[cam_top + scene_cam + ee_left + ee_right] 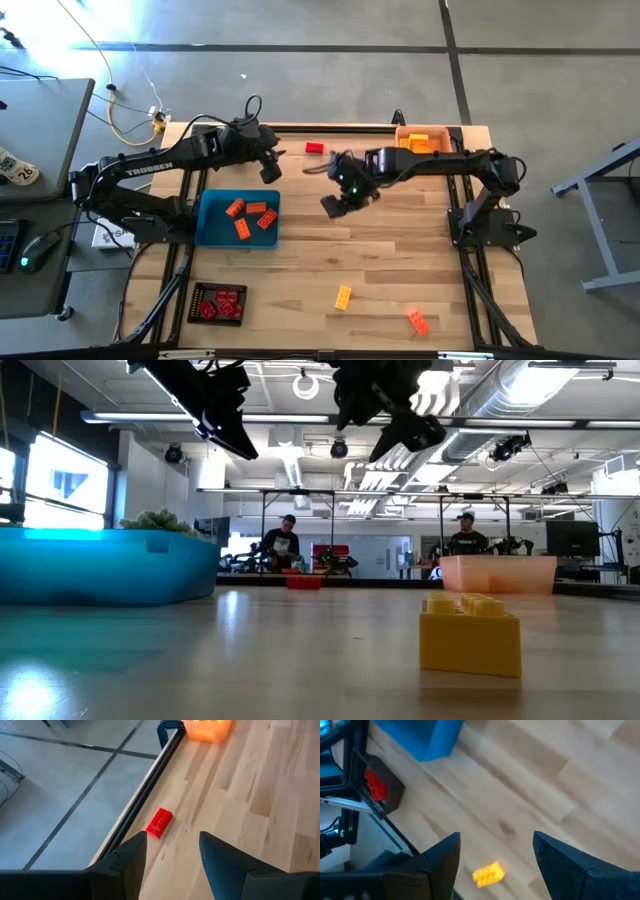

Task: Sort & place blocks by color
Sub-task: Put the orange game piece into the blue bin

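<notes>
Hovering spread and empty, left gripper (172, 855), red brick (159, 822) just ahead; right gripper (495, 855) likewise spread, yellow brick (488, 873) below. Likely light, rigid, slick; best pinched across flat sides.

Bright ceiling lights, window glare, blurred right wrist view
</notes>
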Motion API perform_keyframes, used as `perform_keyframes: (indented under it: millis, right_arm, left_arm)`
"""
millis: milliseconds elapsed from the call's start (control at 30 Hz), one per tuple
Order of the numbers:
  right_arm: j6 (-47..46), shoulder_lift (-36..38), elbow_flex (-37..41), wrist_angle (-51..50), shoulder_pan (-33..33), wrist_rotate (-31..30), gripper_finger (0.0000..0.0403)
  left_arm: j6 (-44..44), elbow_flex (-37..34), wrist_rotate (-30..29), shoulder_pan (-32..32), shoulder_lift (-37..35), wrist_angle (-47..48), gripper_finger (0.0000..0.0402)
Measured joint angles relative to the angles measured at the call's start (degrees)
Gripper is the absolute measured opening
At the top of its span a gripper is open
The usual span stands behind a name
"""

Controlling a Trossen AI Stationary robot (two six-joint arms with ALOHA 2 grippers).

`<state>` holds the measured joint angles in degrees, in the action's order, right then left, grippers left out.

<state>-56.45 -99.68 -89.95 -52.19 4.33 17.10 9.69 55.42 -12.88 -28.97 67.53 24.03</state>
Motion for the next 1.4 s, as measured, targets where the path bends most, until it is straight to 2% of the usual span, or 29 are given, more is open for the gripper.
perform_keyframes:
  millis: [233, 467, 667, 867, 1067, 1400]
  right_arm:
    - [-4.23, 0.0, 0.0, -3.13, -7.02, -0.02, 0.0236]
    - [-13.07, 0.0, 0.0, -3.54, -14.36, -0.67, 0.0236]
    - [-13.18, 0.0, 0.0, -8.59, -20.33, -3.61, 0.0236]
    - [-11.17, 0.0, 0.0, -14.12, -26.19, -4.0, 0.0236]
    - [-13.07, 0.0, 0.0, -16.66, -31.81, -4.27, 0.0236]
    - [-22.5, 0.0, 0.02, -19.97, -40.49, -10.89, 0.0236]
  left_arm:
    - [-2.44, 0.0, 0.74, 0.2, -0.01, 0.59, 0.017]
    - [-8.05, 0.0, 5.63, 0.26, -0.04, 1.63, 0.017]
    - [-8.28, -0.02, 7.68, 0.75, -0.04, 5.23, 0.017]
    - [-7.73, -0.02, 7.78, 1.91, -0.07, 6.91, 0.017]
    - [-8.16, -0.02, 8.46, 3.68, -0.09, 7.25, 0.017]
    - [-11.04, -0.02, 9.84, 5.77, -0.09, 7.12, 0.017]
